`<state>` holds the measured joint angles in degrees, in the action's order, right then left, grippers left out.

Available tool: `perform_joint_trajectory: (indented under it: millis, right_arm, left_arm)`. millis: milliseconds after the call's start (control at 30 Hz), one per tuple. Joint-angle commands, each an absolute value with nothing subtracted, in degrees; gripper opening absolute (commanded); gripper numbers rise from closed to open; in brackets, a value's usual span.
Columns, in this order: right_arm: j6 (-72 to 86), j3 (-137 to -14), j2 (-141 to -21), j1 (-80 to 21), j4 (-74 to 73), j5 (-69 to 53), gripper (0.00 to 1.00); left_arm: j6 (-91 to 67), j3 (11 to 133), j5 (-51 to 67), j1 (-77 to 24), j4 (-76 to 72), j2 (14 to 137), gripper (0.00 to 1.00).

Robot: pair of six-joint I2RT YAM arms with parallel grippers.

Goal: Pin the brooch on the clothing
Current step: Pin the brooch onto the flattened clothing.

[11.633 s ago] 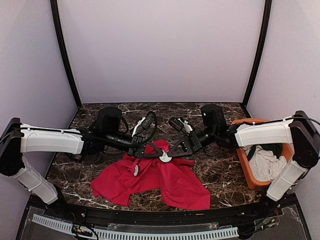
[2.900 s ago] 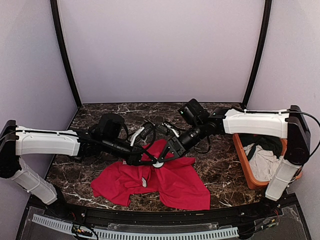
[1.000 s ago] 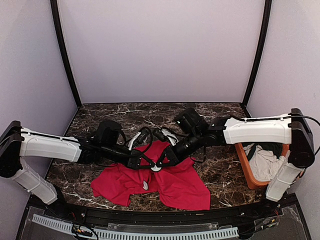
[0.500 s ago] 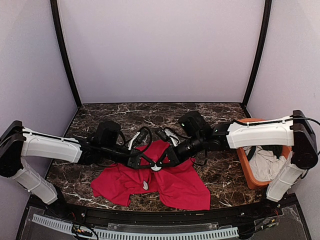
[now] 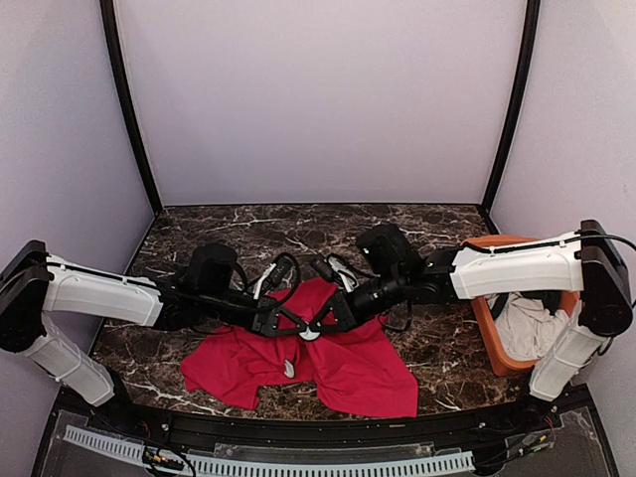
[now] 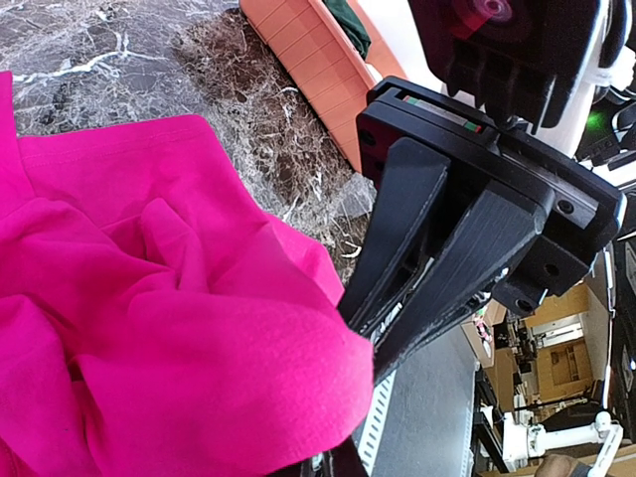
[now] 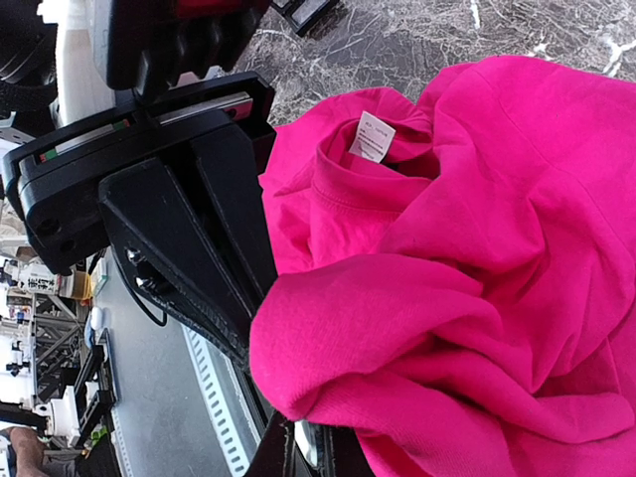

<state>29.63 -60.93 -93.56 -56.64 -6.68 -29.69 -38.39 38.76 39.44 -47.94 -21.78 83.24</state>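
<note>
The clothing, a bright red T-shirt (image 5: pixel 338 363), lies crumpled on the marble table in front of both arms. The two grippers meet tip to tip over its upper middle. My left gripper (image 5: pixel 296 328) is shut on a raised fold of the shirt (image 6: pixel 199 368) that hides its fingertips. My right gripper (image 5: pixel 324 320) is shut on the brooch (image 5: pixel 311 334), a small white round piece; in the right wrist view only a pale sliver of the brooch (image 7: pixel 307 444) shows between the fingers, under a red fold (image 7: pixel 397 318). The shirt's label (image 7: pixel 374 136) shows at the collar.
An orange basket (image 5: pixel 484 320) stands at the table's right edge, holding a white cloth (image 5: pixel 527 330) and a dark green garment (image 5: pixel 532 290). A small white patch (image 5: pixel 288 369) shows on the shirt's near part. Dark marble table (image 5: pixel 199 234) stretches behind the arms.
The right arm's wrist has drifted slightly to the left while both gripper tips stay together at the shirt's fold. The shirt's held middle has come down; the basket has not moved.
</note>
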Motion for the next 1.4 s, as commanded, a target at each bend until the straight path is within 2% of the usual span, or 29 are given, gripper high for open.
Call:
perform_joint_trajectory:
  millis: [0,1100,1200,1367]
  right_arm:
    - [32.90,-60.02,-94.37,-57.83,5.25,-26.09,0.06]
    - [36.84,-57.79,-96.81,-57.13,16.05,-30.38,0.10]
    - [37.30,-58.21,-96.79,-56.95,15.96,-32.09,0.16]
    - [37.22,-58.55,-94.57,-55.91,13.70,-34.43,0.37]
  left_arm:
    - [-41.27,39.74,42.74,-49.36,-35.77,81.10,0.01]
    - [-48.83,34.96,43.72,-49.38,-51.88,83.01,0.01]
    - [-48.50,34.89,43.75,-49.34,-51.82,83.40,0.01]
    - [-46.15,34.74,42.57,-49.37,-47.98,82.63,0.01]
